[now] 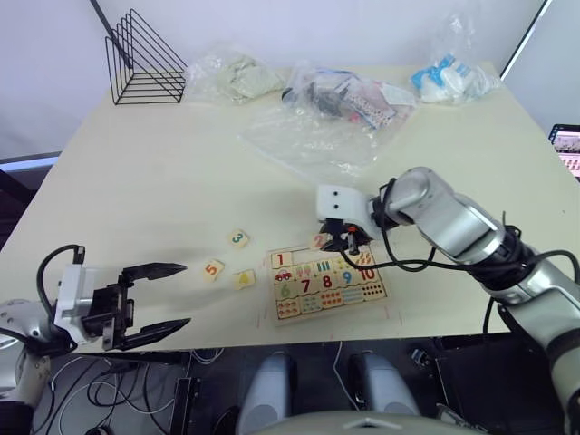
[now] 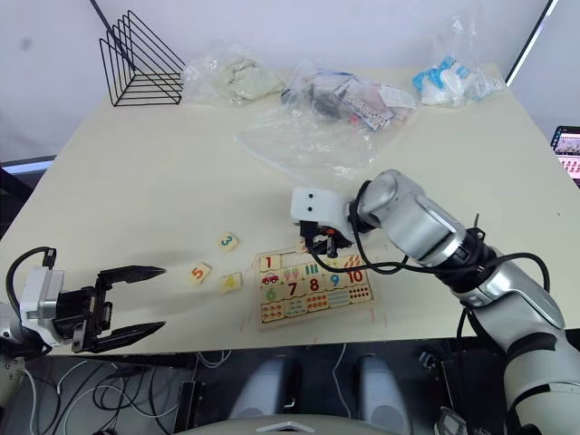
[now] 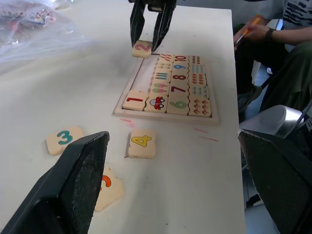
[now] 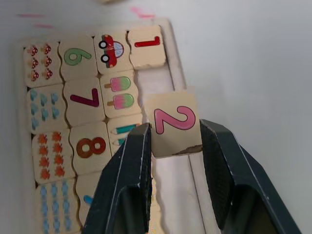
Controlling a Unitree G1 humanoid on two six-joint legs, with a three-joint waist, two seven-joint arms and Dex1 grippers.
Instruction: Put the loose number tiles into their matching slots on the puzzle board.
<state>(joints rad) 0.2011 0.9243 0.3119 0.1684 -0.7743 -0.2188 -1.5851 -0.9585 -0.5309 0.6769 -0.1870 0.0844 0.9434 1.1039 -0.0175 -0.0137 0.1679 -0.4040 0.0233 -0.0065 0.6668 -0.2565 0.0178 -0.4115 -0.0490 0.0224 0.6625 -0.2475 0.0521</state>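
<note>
The puzzle board point(image 1: 335, 314) lies near the table's front edge, right of centre. Tile 1 point(image 1: 282, 260) sits in the first slot of its far row, and the slots point(image 4: 173, 185) beside it are empty. My right gripper point(image 4: 174, 134) is shut on tile 2 point(image 4: 174, 122), holding it over the board's rim next to that empty row. Tiles 3 point(image 1: 238, 238), 5 point(image 1: 212, 269) and 4 point(image 1: 244, 279) lie loose on the table left of the board. My left gripper point(image 1: 181, 294) hangs open at the front left, apart from them.
A black wire rack point(image 1: 143, 62) stands at the back left. Plastic bags point(image 1: 344, 95) and a clear plastic sheet point(image 1: 317, 136) cover the back middle. A seated person point(image 3: 282, 58) is beyond the table's right side.
</note>
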